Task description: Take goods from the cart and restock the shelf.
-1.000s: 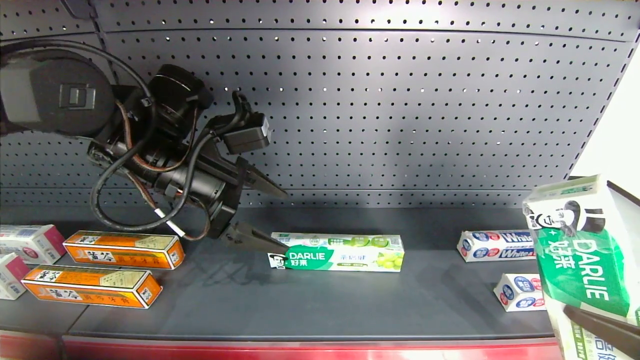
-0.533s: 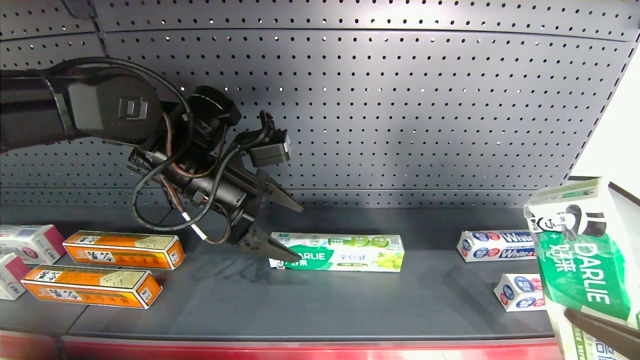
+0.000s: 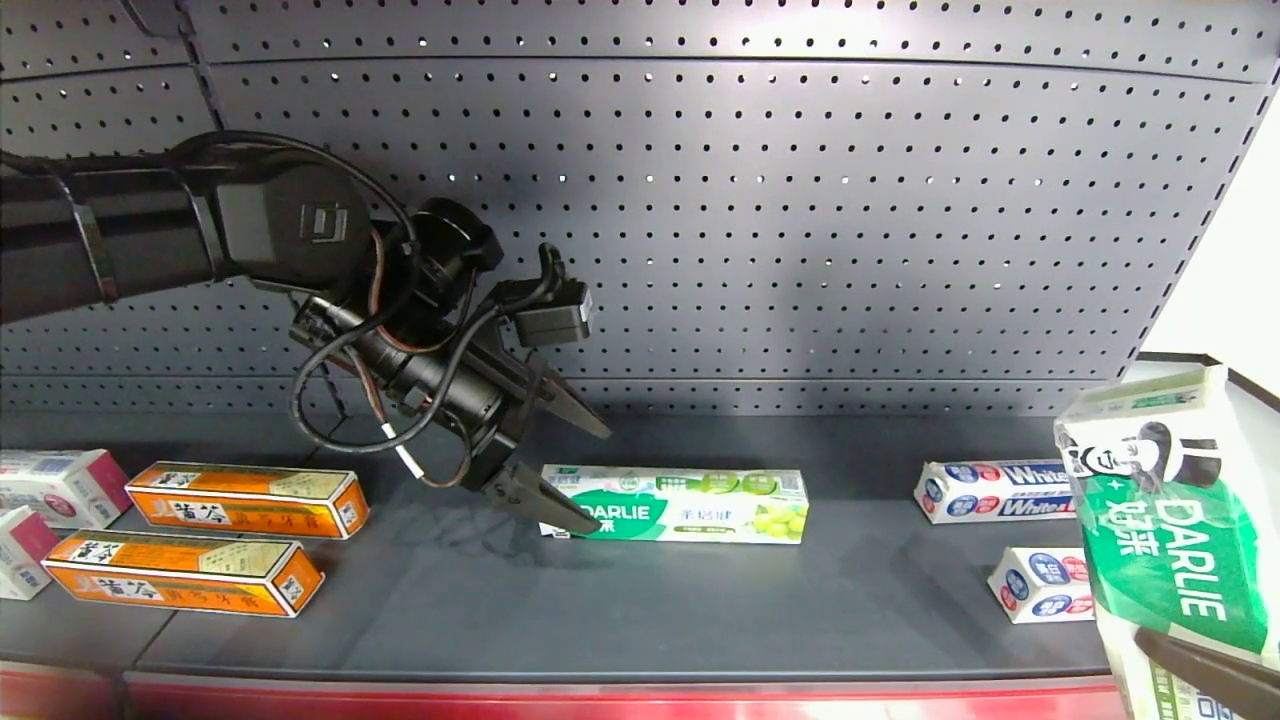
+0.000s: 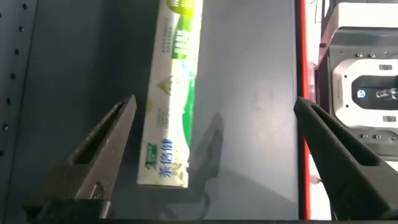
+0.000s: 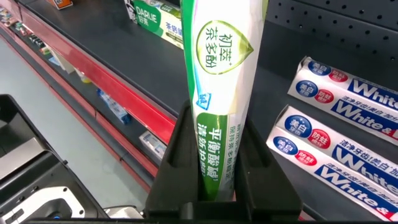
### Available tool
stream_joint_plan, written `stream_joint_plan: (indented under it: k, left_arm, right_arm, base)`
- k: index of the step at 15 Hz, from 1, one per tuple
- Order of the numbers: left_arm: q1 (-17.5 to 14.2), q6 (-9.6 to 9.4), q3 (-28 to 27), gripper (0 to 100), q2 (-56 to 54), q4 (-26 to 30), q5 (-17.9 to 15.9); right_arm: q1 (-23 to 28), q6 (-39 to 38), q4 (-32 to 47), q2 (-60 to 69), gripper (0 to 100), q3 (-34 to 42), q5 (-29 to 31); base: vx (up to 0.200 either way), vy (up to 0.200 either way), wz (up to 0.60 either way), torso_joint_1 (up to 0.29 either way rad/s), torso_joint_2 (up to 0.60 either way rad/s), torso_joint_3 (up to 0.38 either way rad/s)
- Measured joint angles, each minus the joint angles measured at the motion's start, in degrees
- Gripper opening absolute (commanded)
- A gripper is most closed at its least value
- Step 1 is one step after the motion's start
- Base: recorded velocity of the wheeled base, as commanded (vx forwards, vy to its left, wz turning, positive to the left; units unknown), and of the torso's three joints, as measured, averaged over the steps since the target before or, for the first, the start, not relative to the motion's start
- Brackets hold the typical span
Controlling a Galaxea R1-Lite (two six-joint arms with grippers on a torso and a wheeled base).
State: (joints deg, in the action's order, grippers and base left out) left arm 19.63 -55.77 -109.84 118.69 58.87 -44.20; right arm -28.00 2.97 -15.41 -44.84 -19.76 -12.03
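Left end effector [image 3: 600,480] is in over the middle of the shelf [image 3: 650,610], fingers spread wide. One finger sits toward the pegboard back panel [image 3: 800,250], the other toward the shelf's front edge. Between them lies the left end of a green toothpaste box [image 3: 690,505], flat on the shelf, long side running parallel to the back panel. The left wrist view shows the same: the end effector [image 4: 216,102] gapes and the box [image 4: 171,106] lies between the fingers, much closer to one than the other. Whether either finger touches the carton, I cannot tell.

Over at the shelf's right front corner, the right end effector [image 5: 221,118] is clamped on a second green toothpaste box [image 3: 1160,540], gripped at its lower end and standing nearly upright, tipped a little. In the right wrist view that carton [image 5: 224,74] rises straight up out of the closed fingers, above the red strip [image 3: 600,695] along the shelf's front edge.

Other stock is laid out around them. Near the left edge are two orange boxes, one behind [image 3: 250,497] and one in front [image 3: 185,572], both lying flat. Past them, right at the left edge, are two white-and-pink boxes [image 3: 60,487]. Toward the right edge lie two white boxes with blue and red print, one near the back [image 3: 990,492] and one nearer the front [image 3: 1035,583], just beside the held carton.
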Motion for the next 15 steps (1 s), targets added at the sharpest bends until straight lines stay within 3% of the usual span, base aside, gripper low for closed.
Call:
stream_joint_plan:
  k: [7,15]
  left_arm:
    - [0.05,0.18,-2.12,100,4.02,-0.54,0.13]
    - [1.01,2.13,-3.39,100,7.22,-3.04,0.44]
  right_arm:
    - [0.00,-0.16,-0.02,0.05,0,0.22,0.02]
    - [0.22,-0.18,-0.38,0.66,0,1.71,0.00]
  base:
    - [0.000,0.000,0.00,0.000,0.00,0.000]
    - [0.000,0.000,0.00,0.000,0.00,0.000]
